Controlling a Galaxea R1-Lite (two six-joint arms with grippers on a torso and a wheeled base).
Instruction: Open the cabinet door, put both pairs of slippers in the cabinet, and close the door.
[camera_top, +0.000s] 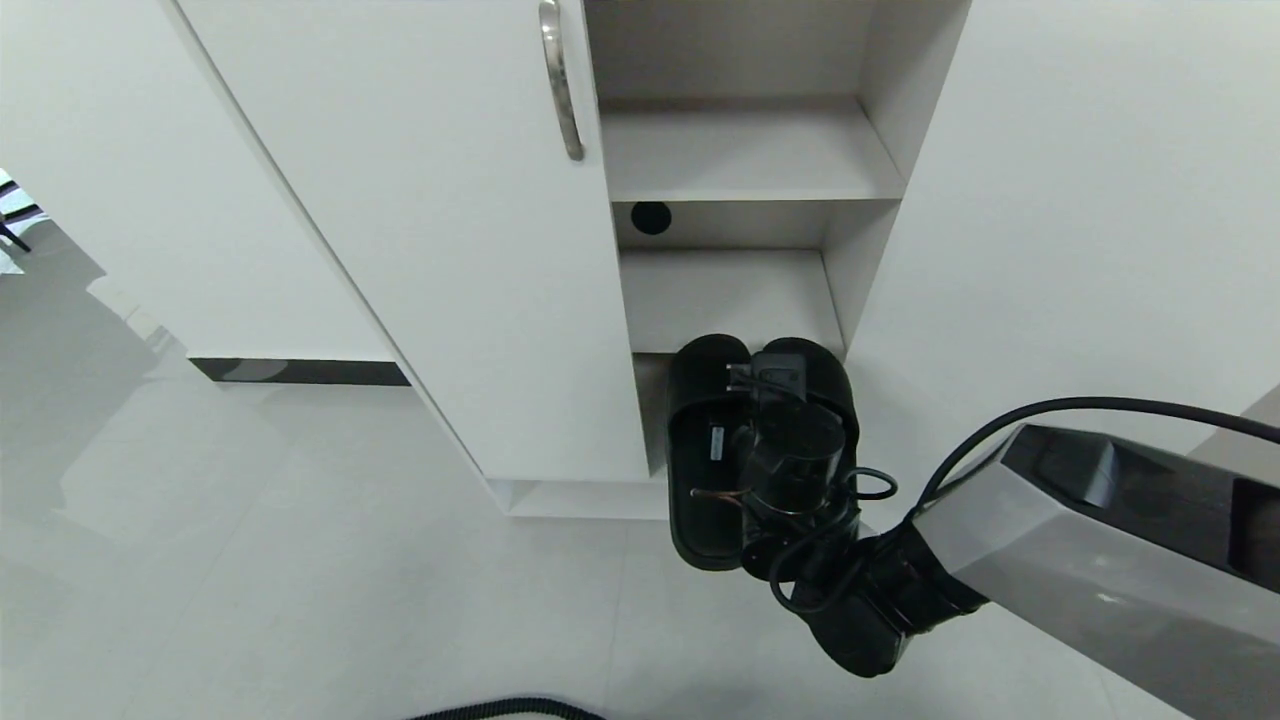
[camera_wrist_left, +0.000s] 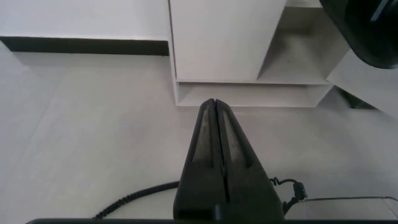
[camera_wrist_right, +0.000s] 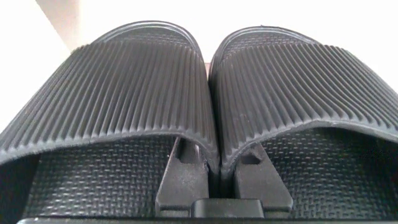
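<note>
Grips with right hand (camera_wrist_right: 217, 165) the touching inner strap edges of both black slippers (camera_top: 705, 450), one finger under each strap. Holds the pair above the floor (camera_top: 300, 560), toes just ahead at the cabinet's (camera_top: 885, 90) lowest opening. Left of that, closed door (camera_top: 430, 230). Farther left, shows left hand (camera_wrist_left: 215, 104) clenched on nothing, low over the floor.

Nothing legible. Slippers (camera_top: 700, 500) had one small pale tag (camera_top: 716, 443) on the footbed of the left one, near its inner edge; its print was too small to read.
</note>
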